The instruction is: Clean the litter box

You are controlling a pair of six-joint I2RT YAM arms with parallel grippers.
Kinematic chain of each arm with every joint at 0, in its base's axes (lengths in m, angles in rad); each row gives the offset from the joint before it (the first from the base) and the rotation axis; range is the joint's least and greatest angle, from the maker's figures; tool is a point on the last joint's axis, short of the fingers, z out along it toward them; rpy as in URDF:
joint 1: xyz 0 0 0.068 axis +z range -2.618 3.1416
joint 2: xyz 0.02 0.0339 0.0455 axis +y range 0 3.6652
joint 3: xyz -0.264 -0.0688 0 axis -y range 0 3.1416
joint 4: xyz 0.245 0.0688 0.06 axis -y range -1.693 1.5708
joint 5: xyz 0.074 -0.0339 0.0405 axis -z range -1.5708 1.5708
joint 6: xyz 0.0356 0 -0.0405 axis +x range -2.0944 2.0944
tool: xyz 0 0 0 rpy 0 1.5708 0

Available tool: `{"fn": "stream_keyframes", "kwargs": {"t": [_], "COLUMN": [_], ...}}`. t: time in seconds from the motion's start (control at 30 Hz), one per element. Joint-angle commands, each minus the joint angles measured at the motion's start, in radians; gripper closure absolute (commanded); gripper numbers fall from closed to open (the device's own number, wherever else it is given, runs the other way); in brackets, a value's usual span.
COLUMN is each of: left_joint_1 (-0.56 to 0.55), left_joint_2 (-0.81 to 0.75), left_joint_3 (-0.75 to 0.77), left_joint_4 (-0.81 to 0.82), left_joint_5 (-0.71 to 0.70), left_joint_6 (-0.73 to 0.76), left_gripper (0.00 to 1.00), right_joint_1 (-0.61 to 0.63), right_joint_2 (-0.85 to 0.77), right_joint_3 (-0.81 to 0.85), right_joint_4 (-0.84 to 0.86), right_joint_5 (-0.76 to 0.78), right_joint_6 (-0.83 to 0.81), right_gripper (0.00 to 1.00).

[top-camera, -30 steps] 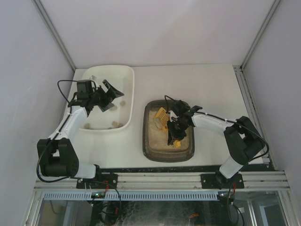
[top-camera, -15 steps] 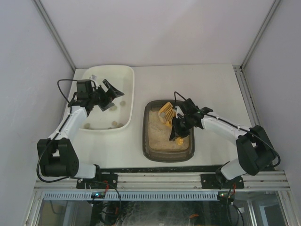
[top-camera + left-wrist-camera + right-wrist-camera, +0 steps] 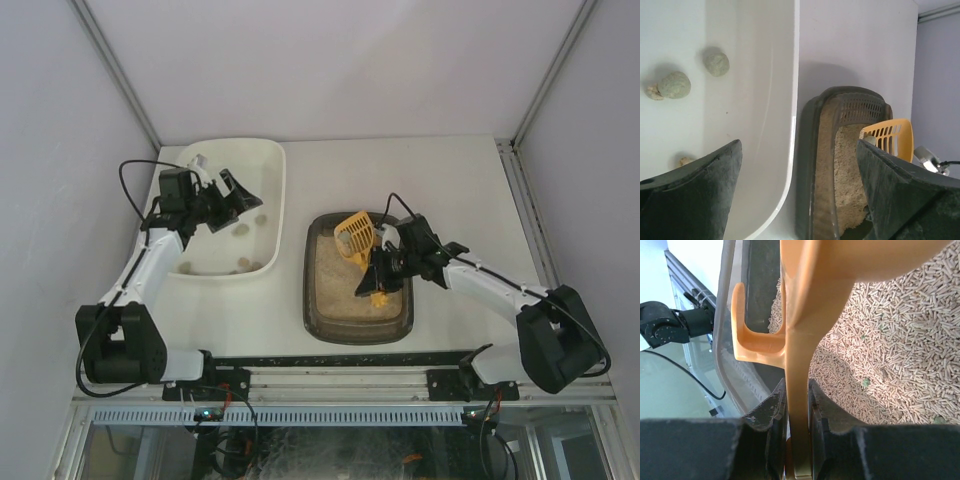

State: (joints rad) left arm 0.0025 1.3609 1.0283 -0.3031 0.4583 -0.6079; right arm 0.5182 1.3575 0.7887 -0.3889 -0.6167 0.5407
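One dark litter box [image 3: 309, 300] of beige pellets sits mid-table [image 3: 450, 180], just right of the white tub [image 3: 277, 190], with the right gripper [image 3: 799, 405] clamped on the handle of a yellow slotted scoop [image 3: 353, 235] over its far end, while the left gripper [image 3: 236, 198] hangs spread open above the tub's few clumps [image 3: 674, 84].

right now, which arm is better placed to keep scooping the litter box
Right: the right gripper is shut on the handle of the yellow scoop, above the litter box. The left gripper hangs open, empty, over the white tub.
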Motion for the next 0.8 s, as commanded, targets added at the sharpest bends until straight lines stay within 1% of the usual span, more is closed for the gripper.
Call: {"fn": "stream_keyframes", "kwargs": {"t": [0.0,0.13,0.2,0.3,0.33,0.43,0.5,0.6,0.7,0.77], "left_joint_1": [0.003,-0.025,-0.035,-0.038,-0.038,-0.036,-0.036,-0.037,-0.036,-0.036], "left_joint_2": [-0.083,-0.131,-0.150,-0.159,-0.162,-0.191,-0.225,-0.272,-0.309,-0.332], "left_joint_3": [0.029,0.086,0.095,0.114,0.127,0.174,0.182,0.181,0.160,0.131], "left_joint_4": [-0.046,-0.172,-0.209,-0.243,-0.259,-0.280,-0.277,-0.271,-0.265,-0.261], "left_joint_5": [0.035,0.019,-0.007,-0.037,-0.067,-0.218,-0.265,-0.294,-0.321,-0.323], "left_joint_6": [0.174,0.346,0.398,0.425,0.434,0.467,0.493,0.506,0.505,0.511], "left_gripper": [0.02,0.02,0.02,0.02,0.02,0.03,0.02,0.01,0.01,0.01], "right_joint_1": [-0.022,-0.027,-0.027,-0.029,-0.029,-0.028,-0.029,-0.028,-0.029,-0.029], "right_joint_2": [-0.066,-0.129,-0.157,-0.180,-0.182,-0.169,-0.166,-0.179,-0.197,-0.222], "right_joint_3": [-0.061,-0.116,-0.124,-0.148,-0.164,-0.208,-0.253,-0.331,-0.402,-0.425], "right_joint_4": [0.206,0.309,0.354,0.457,0.501,0.641,0.747,0.903,1.106,1.174], "right_joint_5": [-0.104,-0.131,-0.145,-0.179,-0.199,-0.275,-0.301,-0.323,-0.363,-0.376], "right_joint_6": [0.051,0.056,0.056,0.087,0.108,0.173,0.237,0.326,0.449,0.496], "right_gripper": [1.00,1.00,1.00,1.00,1.00,1.00,1.00,1.00,1.00,1.00]}}
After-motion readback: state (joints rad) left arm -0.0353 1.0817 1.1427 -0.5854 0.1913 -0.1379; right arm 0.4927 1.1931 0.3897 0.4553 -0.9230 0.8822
